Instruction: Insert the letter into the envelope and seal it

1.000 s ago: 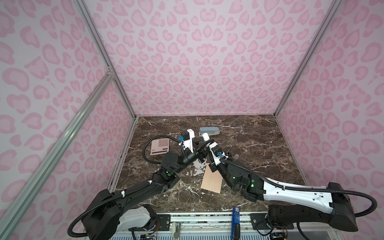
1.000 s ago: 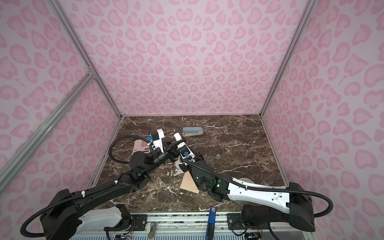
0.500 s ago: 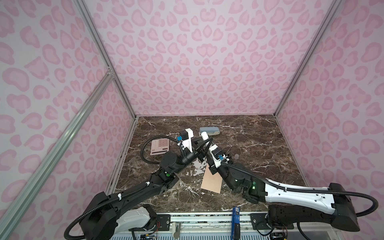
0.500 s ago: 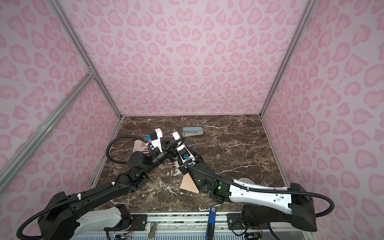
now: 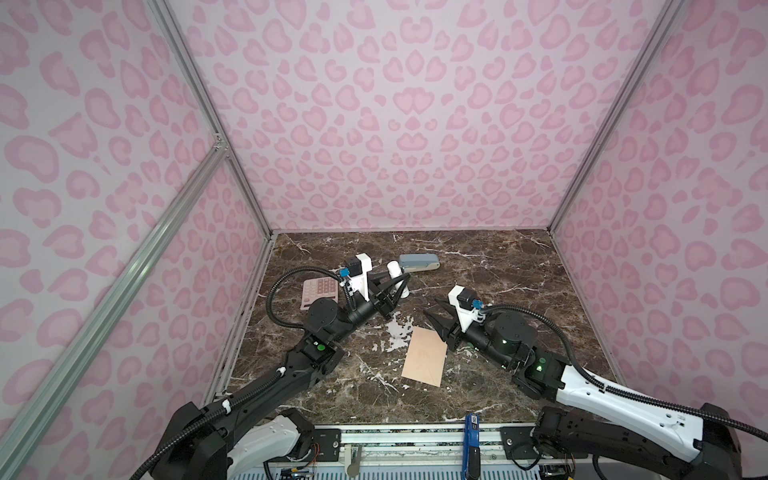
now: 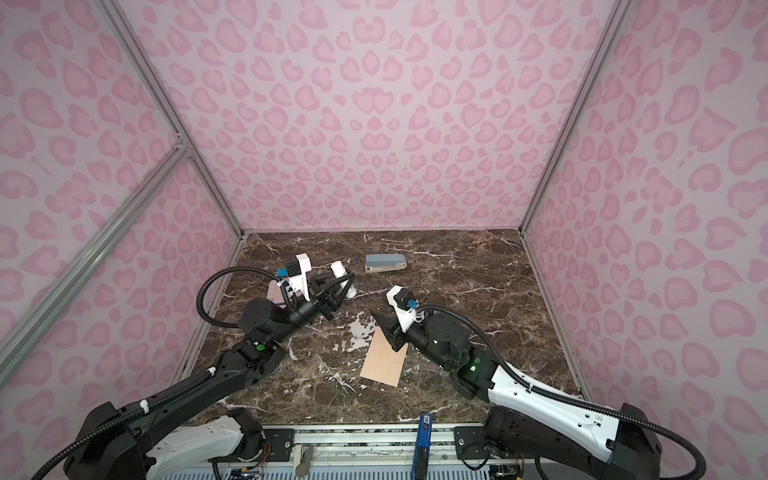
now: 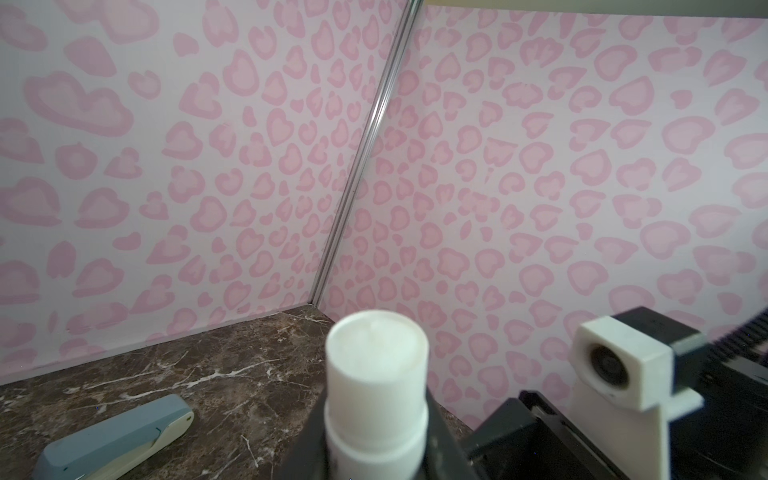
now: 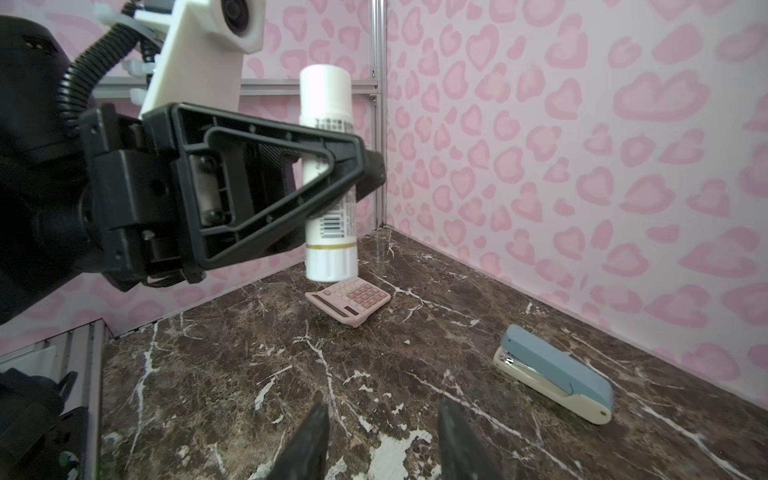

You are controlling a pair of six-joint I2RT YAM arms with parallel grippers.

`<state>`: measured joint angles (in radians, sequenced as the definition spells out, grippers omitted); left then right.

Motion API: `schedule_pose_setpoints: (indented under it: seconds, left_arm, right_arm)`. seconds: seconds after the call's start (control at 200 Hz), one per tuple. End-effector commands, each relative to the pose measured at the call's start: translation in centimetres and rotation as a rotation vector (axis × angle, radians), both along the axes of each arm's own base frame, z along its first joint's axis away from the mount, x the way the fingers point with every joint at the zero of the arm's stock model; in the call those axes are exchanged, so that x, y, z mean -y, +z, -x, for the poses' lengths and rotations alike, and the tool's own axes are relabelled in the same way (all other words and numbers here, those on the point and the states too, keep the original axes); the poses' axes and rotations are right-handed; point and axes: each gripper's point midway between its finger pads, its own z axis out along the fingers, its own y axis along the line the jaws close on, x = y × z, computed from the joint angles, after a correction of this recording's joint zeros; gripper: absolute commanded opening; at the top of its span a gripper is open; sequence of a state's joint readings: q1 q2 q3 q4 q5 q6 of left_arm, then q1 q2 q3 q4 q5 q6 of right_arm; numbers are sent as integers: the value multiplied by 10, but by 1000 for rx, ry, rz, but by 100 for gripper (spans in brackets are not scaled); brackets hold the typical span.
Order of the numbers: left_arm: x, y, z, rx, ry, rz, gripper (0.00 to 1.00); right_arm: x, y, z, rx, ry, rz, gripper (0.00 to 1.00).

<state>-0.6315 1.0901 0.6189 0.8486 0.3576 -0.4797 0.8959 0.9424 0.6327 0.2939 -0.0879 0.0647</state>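
Peach-pink paper lies flat on the dark marble table (image 5: 498, 266): this is the envelope (image 5: 424, 357), near the front middle. In both top views it shows as a plain closed rectangle with no flap sticking out. I can't make out whether the flap is folded down on top or lies underneath. The letter is nowhere to be seen, so I'd guess it is already inside, which would put us at the sealing step.

The left gripper (image 5: 400, 283) is raised off the table toward the back left, clamped round the middle of a white glue stick (image 5: 393, 268). In the right wrist view the stick hangs upright above a pink calculator (image 8: 349, 299), and its upper end looks capped. The right gripper (image 8: 382, 411) sits well above the table by the envelope's far right corner, with its jaws parted and nothing between them. It doesn't touch the paper.

As I read it, the next move needs that cap off. The free right gripper would have to come across, pinch the cap squarely and pull along the stick's length while the left holds firm. After that the flap has to be lifted, glued along its edge and pressed down. Thin paper on smooth stone will likely slide, so one gripper ought to pin it.
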Motion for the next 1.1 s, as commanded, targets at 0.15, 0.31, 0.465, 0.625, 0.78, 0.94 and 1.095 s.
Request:
schedule_pose_setpoints:
  seconds: [0.15,0.31,0.465,0.625,0.78,0.94,1.095]
  left_arm:
    - [18,10,41,60,-328,4,4]
    - [21,10,46,66,-369,9,4]
    - [23,9,47,60,-388,18,4]
    - [24,7,47,55,-400,25,4]
    - [28,7,47,53,-410,27,4]
    - [30,7,47,53,-415,27,4]
    - [31,8,47,55,-418,29,4]
  right_arm:
    - [-17,15,27,-83,267,-156,45]
    - [-23,22,27,-103,306,-217,46]
    - [-29,27,27,-106,339,-240,47]
    - [-36,33,28,-103,379,-239,47]
    - [-39,37,29,-91,393,-222,44]
    - [-43,34,30,-98,411,-213,39]
    - [-45,31,30,-104,412,-202,37]
